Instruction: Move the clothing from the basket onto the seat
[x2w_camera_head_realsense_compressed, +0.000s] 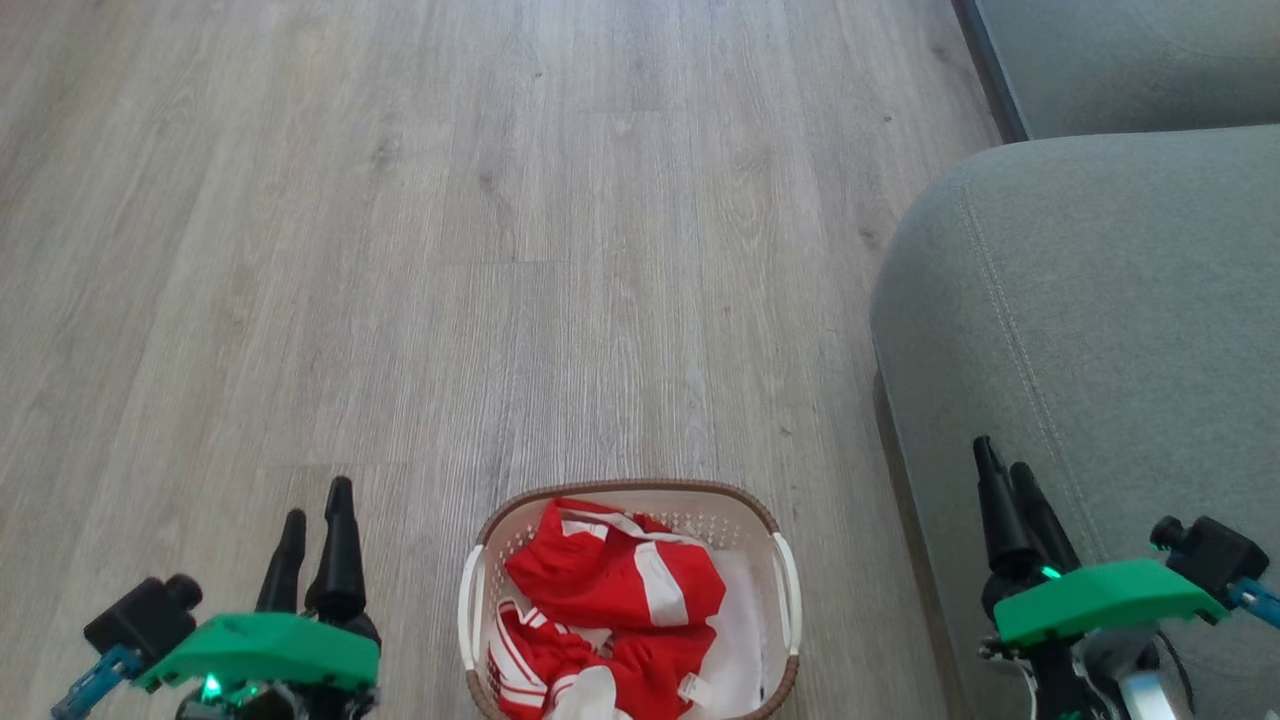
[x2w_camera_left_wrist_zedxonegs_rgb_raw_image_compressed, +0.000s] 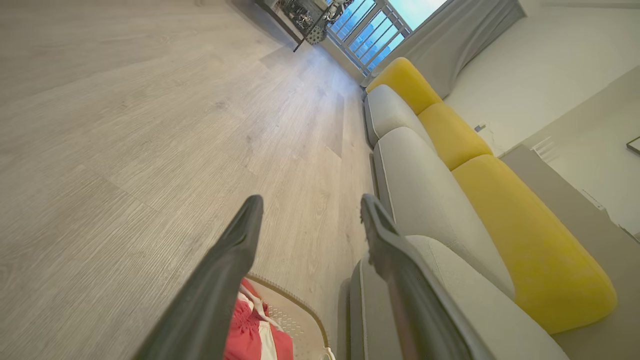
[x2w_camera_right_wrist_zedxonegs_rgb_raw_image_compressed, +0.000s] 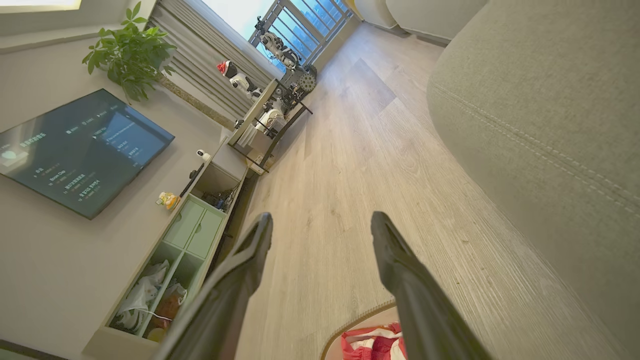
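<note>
One white basket (x2w_camera_head_realsense_compressed: 630, 488) sits on the wood floor (x2w_camera_head_realsense_compressed: 500, 250) at the bottom middle of the head view, with red and white clothing (x2w_camera_head_realsense_compressed: 610, 580) heaped inside, too tangled to count. Two grippers hang with fingers apart and nothing in them, the left gripper (x2w_camera_head_realsense_compressed: 316, 508) at the lower left, the right gripper (x2w_camera_head_realsense_compressed: 1003, 458) at the lower right over the big grey-green seat (x2w_camera_head_realsense_compressed: 1100, 300). The left wrist view adds three yellow cushions (x2w_camera_left_wrist_zedxonegs_rgb_raw_image_compressed: 525, 225); the right wrist view adds one TV (x2w_camera_right_wrist_zedxonegs_rgb_raw_image_compressed: 80, 150) and one plant (x2w_camera_right_wrist_zedxonegs_rgb_raw_image_compressed: 130, 55).
</note>
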